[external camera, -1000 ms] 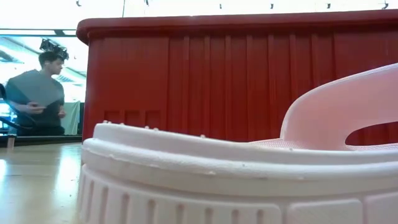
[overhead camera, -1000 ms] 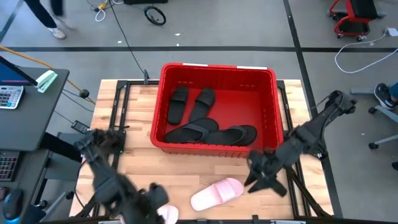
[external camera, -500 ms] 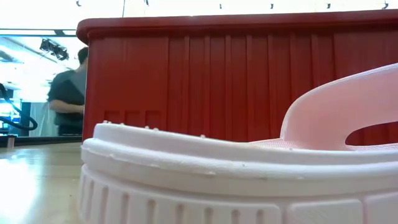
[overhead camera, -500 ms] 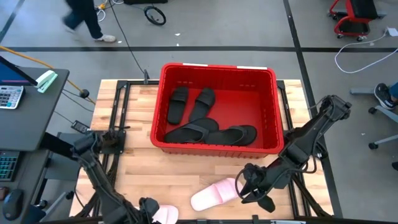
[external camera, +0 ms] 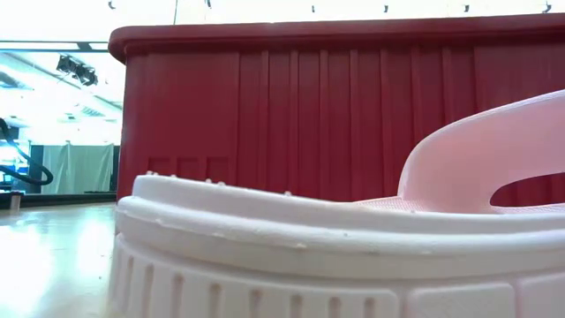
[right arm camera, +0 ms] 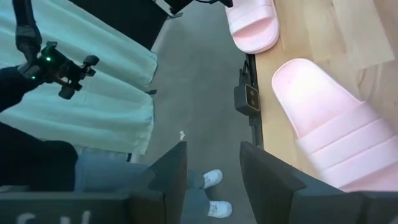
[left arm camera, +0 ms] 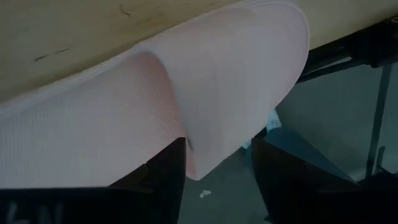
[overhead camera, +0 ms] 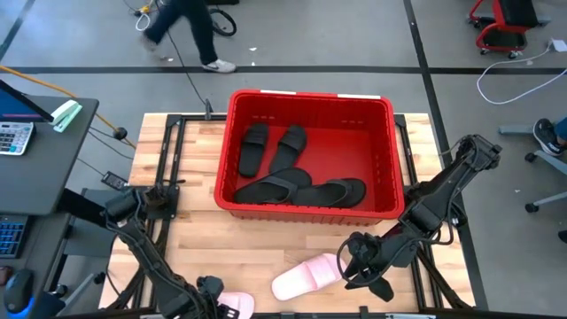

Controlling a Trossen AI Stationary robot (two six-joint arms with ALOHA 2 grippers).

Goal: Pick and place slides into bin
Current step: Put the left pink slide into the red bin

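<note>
The red bin (overhead camera: 310,155) stands at the table's far middle, with several black slides (overhead camera: 292,173) lying on its floor. One pale pink slide (overhead camera: 306,276) lies sole down on the wood near the front edge; it fills the low view (external camera: 309,247) and shows in the right wrist view (right arm camera: 323,137). My right gripper (overhead camera: 347,263) is open and empty just right of it. A second pink slide (overhead camera: 235,307) lies at the front edge, partly overhanging it. My left gripper (overhead camera: 215,299) is open, with that slide's overhanging end (left arm camera: 211,124) between its fingers. My left gripper's open fingers (left arm camera: 171,171) stand on either side of the second pink slide's end (left arm camera: 205,149), which overhangs the table's near edge. One finger is right against the slide's side, but I cannot tell whether it touches. The slide lies on the table.
The bin's tall near wall (external camera: 353,115) stands just behind the pink slide. Bare wood (overhead camera: 257,239) lies between the bin and the front edge. A person (overhead camera: 190,27) walks on the floor beyond the table. A desk with a calculator (overhead camera: 18,137) stands at the left.
My right gripper has gone toward the table's near edge and left, stopping beside the pink slide. My left gripper has gone toward the near edge to the second pink slide. Neither slide has moved. A person has walked across behind the table.
</note>
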